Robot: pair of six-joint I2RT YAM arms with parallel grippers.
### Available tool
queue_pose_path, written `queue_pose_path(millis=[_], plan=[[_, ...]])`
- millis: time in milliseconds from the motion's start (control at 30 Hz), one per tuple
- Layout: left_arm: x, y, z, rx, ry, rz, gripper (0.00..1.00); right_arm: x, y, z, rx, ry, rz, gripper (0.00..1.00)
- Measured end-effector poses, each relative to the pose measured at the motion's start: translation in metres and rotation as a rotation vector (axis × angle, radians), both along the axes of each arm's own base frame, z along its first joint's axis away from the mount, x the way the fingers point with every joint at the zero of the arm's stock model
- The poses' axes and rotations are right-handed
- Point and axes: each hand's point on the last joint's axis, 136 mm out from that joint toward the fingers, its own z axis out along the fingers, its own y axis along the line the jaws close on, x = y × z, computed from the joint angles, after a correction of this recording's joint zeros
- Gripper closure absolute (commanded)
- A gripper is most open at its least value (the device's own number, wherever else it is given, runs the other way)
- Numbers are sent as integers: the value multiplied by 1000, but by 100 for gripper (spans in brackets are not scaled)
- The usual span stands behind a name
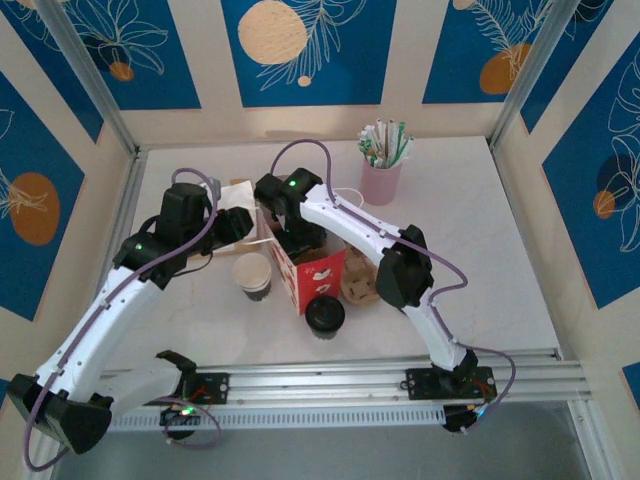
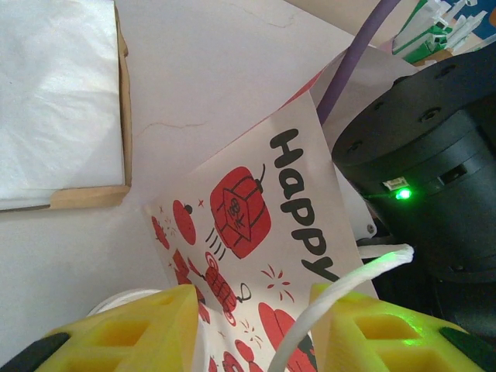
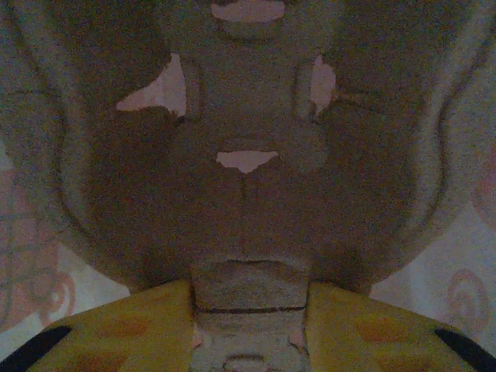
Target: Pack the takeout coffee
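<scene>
The takeout coffee [image 1: 252,274], an off-white paper cup with no lid on, stands on the table just left of the red-and-white paper bag [image 1: 318,275]. My left gripper [image 1: 243,226] is at the bag's left top edge. In the left wrist view its yellow fingers stand apart, and between them lie the printed bag wall [image 2: 256,217] and a white cord handle [image 2: 341,291]. My right gripper [image 1: 297,240] reaches down into the bag's mouth. In the dim right wrist view a grey pulp carrier [image 3: 248,116] lies inside, with a tab of it between the right gripper [image 3: 249,291] fingers.
A cup with a round black lid [image 1: 325,315] stands in front of the bag, and a brown round item [image 1: 360,286] lies to its right. A pink cup of wrapped straws [image 1: 381,172] stands at the back. A wooden napkin box [image 2: 122,101] sits behind the left gripper.
</scene>
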Motion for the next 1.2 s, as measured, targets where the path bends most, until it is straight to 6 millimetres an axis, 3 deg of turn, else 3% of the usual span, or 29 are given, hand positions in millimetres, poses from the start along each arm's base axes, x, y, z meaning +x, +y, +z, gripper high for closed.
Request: queue_pose_path(millis=[700, 1200], plan=[[-1, 0, 1, -2, -2, 1, 59, -2, -2, 7, -1, 5, 0, 39], [-1, 0, 1, -3, -1, 3, 58, 1, 3, 48, 84, -65, 1, 27]])
